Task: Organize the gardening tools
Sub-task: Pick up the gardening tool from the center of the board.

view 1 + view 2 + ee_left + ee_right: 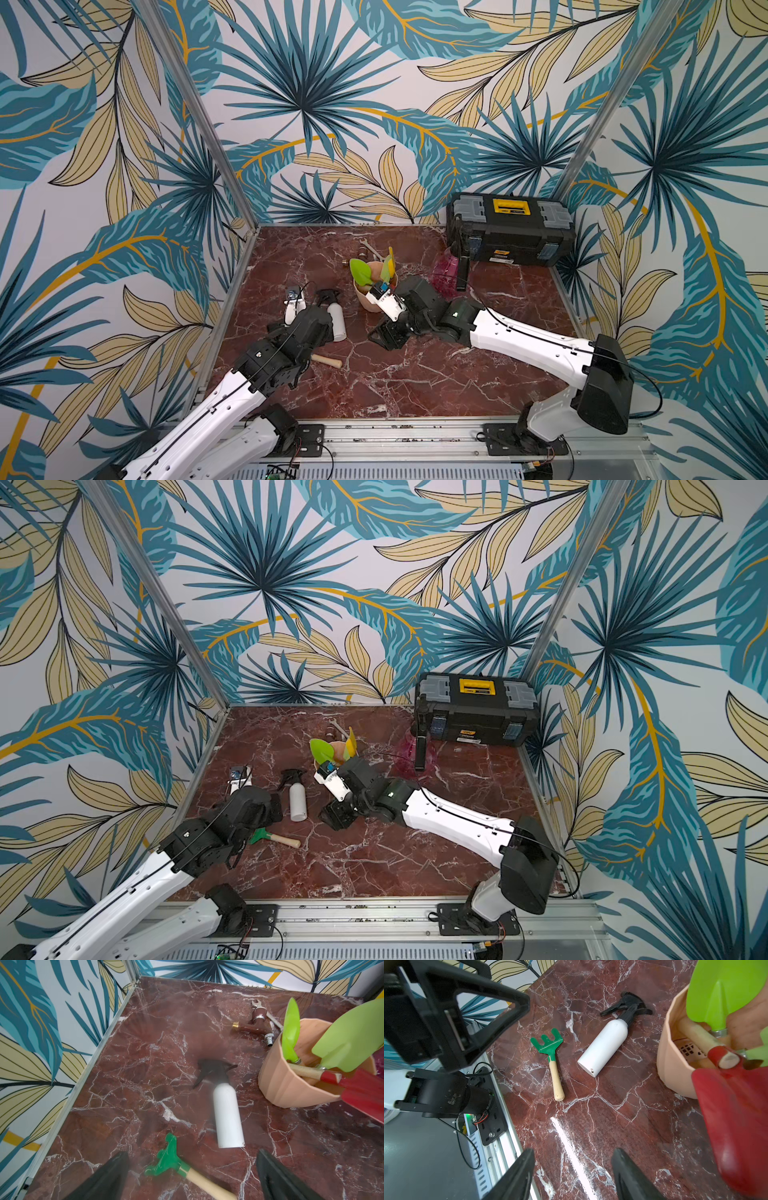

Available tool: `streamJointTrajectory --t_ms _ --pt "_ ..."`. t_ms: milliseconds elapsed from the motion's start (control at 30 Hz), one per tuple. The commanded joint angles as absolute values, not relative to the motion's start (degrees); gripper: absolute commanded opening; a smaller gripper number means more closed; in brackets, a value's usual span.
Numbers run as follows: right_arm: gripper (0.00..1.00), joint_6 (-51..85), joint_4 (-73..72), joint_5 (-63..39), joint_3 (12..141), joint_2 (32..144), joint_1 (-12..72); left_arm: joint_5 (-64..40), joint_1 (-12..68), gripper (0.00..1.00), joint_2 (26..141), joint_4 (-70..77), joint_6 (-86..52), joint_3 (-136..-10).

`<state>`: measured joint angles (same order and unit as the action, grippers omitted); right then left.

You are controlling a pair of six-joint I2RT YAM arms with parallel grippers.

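Dark red marble tabletop (145,1084) fills the left wrist view. There the left gripper (192,1152) hangs with its jaws spread as wide as they go and nothing in them. The dark green rake (169,1159) lies flat on the marble in the gap between the two fingers, touching neither. Its tines sit just past the fingertips and its wooden handle runs back between them. Straight ahead of the jaws a white spray bottle (227,1113) lies on its side. Further ahead, toward the right arm's side, stands a peach pot (278,1082). It holds a narrow lime-green trowel (291,1030) and a broad lime-green trowel (351,1036), blades up. The red shovel (361,1095) has its handle inside the pot and its blade out over the rim. Beyond the pot lie a silver wrench (268,1016) and brown hose fittings (249,1029).

In the right wrist view the right gripper (574,1151) stands partly open and empty above bare marble. The rake and the bottle lie well ahead of its fingertips. The pot and the shovel blade are close beside the jaws.

In both top views a yellow scoop (390,254) also stands in the pot, with the right gripper just beside the pot. A black toolbox (511,237) sits far beyond both pairs of jaws.
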<state>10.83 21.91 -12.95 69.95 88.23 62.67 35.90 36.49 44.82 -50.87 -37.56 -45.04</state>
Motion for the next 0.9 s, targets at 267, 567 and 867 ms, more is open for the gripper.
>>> streamJointTrajectory --t_ms 267,567,867 --pt "0.6 -0.57 10.15 -12.21 67.95 95.85 67.99 35.08 32.14 1.0 43.74 -49.41 -34.5 -46.05" --pt "0.6 -6.54 0.8 -13.37 71.03 105.52 71.44 34.23 28.65 1.0 42.25 -48.0 -31.24 -47.69" --pt "0.62 -7.53 1.73 -13.33 77.14 116.9 72.33 34.88 28.3 1.0 40.29 -47.03 -30.88 -47.12"
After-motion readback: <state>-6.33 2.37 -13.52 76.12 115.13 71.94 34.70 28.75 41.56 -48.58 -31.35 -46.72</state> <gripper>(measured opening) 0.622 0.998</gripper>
